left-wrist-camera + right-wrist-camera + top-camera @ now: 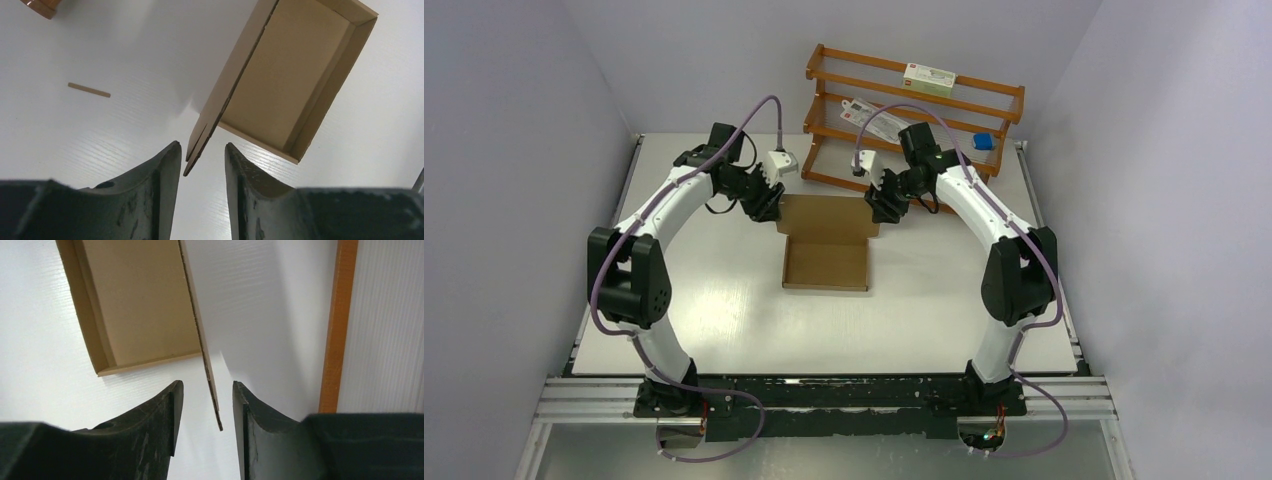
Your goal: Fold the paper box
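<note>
The paper box (826, 262) is lying near the middle of the white worktop (724, 320), a shallow brown tray with its open side facing up and its rear flap (827, 212) rising at the far side, toward the wooden rack (914, 110). 2 arms are reaching in from the near edge, each curving inward to 1 far corner of that flap.

The left hand (766, 205) is hovering at the flap's left corner. In its wrist view the 2 dark fingers (165, 175) are standing apart with the thin cardboard edge (200, 145) running between them, a sliver of worktop showing on each side, so the hand is released and not gripping. The tray's inside (285, 85) is showing beyond.

The right hand (884, 208) is mirroring it at the flap's right corner. Its wrist view is showing the flap edge (210, 385) hanging between parted fingers (167, 415), again with a gap on both sides: released, nothing grasped. An orange rail of the rack (337, 325) is running just beside it.

On the rack, a small white and green carton (929, 76) is sitting on the top shelf, a white packet (874, 118) below it, and a blue item (984, 141) at the right end. A thin wooden stick (89, 90) is lying on the worktop, well apart from the box.
</note>
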Robot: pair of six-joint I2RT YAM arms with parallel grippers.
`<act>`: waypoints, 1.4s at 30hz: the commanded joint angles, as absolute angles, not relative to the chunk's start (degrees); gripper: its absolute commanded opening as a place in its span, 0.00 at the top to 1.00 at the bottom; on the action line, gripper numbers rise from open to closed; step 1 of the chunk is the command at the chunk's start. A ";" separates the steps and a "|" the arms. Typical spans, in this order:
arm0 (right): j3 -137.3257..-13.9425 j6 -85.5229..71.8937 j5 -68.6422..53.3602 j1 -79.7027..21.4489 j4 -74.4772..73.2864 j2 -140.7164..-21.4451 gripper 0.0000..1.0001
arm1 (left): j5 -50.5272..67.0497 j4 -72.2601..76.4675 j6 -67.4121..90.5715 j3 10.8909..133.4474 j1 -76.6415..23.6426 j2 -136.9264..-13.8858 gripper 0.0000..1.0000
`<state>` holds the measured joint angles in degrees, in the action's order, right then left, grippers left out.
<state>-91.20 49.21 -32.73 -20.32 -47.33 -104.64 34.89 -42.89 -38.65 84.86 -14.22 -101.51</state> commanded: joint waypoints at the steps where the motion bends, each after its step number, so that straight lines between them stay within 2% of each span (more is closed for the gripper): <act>1: -92.83 50.83 -34.76 -20.00 -49.49 -105.47 0.57 | 38.60 -44.53 -40.95 86.35 -14.17 -101.89 0.59; 8: -93.25 51.06 -34.33 -19.89 -50.19 -106.67 0.68 | 38.40 -44.91 -40.80 86.48 -14.24 -102.45 0.70; 13: -92.99 50.98 -34.37 -19.91 -49.51 -106.87 0.78 | 39.29 -45.24 -40.91 86.74 -14.45 -102.82 0.83; 19: -92.42 50.01 -34.15 -19.82 -48.17 -106.36 0.95 | 38.44 -45.11 -40.67 86.52 -14.64 -102.74 0.95; 22: -91.29 49.76 -34.47 -19.71 -47.05 -105.47 0.93 | 37.01 -44.61 -40.19 86.10 -14.62 -102.49 0.95; 26: -90.51 49.72 -35.05 -19.21 -46.51 -104.45 0.83 | 36.74 -44.45 -40.25 85.91 -14.60 -102.21 0.95; 32: -89.70 50.19 -37.12 -18.08 -45.89 -103.32 0.78 | 37.21 -44.65 -40.40 86.04 -14.64 -102.54 0.94; 37: -90.02 50.45 -38.38 -18.00 -46.33 -103.84 0.85 | 37.61 -44.80 -40.51 85.98 -14.67 -102.50 0.93; 42: -91.62 51.06 -39.34 -17.93 -48.23 -105.19 0.94 | 38.76 -45.37 -40.65 86.40 -14.68 -102.93 0.79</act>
